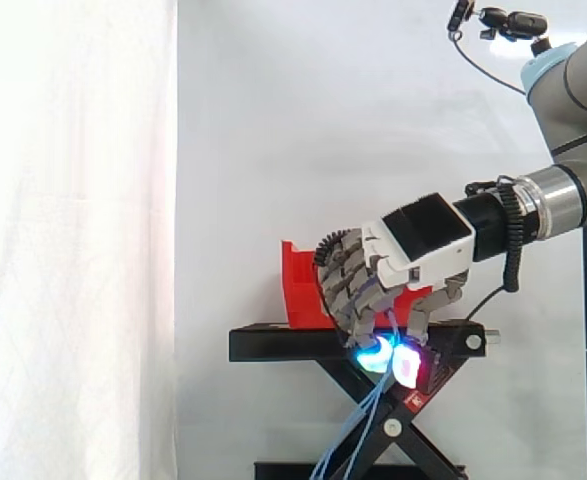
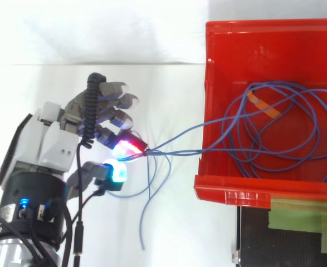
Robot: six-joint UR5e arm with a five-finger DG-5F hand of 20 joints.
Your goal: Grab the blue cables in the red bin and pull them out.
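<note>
Slackness is the main trait of the blue cables (image 2: 174,151): thin, light and limp, they have no stiffness to push against and will only follow a pull once the strands go taut. Their jacket looks smooth, so I judge that a loose pinch would let them slide. Several overlapping loops could also snag on each other or drag on the bin wall. The best hold is on a gathered bunch of strands rather than a single one.

The hand (image 2: 57,139) has such a hold. Its fingers are curled in, and the red-glowing fingertip (image 2: 125,149) and a cyan one (image 2: 116,172) are closed on a small bundle of strands right at the pads.

From that pinch the strands run away from the fingertips, cross the near wall of the red bin (image 2: 230,186) and join the coil lying inside it, well beyond the hand's reach. Loose ends drop straight below the fingertips, and in the side view they hang past the black stand (image 1: 273,345) under the hand (image 1: 393,265). Most of the coil lies in the bin, so I judge the pull is far from finished.
</note>
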